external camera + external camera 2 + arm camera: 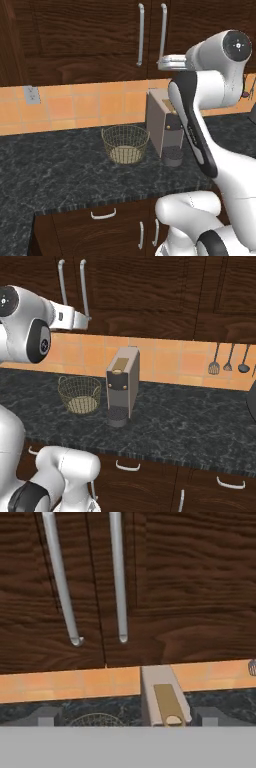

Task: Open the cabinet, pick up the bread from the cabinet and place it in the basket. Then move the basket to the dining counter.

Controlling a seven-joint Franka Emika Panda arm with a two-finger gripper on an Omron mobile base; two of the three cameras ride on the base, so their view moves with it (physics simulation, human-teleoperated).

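Dark brown, the cabinet (100,35) is closed, its bar handles (117,577) together. The basket (125,144) sits below it on black granite, just beside a coffee machine (122,383). The gripper (127,717), fingertips spread, faces the doors.

No readable text, labels, brands or numbers anywhere, cabinet (100,35) doors plain wood grain, coffee machine (121,383) front unmarked, wall outlet (31,94) blank, tiled backsplash (170,363) plain orange, black granite counter (55,165) without signs
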